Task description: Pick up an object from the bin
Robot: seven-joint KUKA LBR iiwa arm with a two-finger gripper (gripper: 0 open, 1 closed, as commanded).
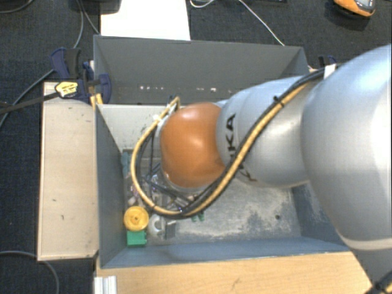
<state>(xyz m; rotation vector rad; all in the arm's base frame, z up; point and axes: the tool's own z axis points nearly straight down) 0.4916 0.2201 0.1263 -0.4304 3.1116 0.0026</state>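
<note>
Possibly about to shove aside yellow disc [136, 218] and green block [136, 238], lower left; gripper [160, 193] aperture impossible to tell under orange cover [190, 144]

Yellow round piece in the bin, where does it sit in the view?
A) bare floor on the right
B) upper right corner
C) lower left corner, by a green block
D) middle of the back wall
C: the yellow round piece lies in the lower left corner of the bin, right above a green block in the view, and left of and below the arm's orange cover.
</note>
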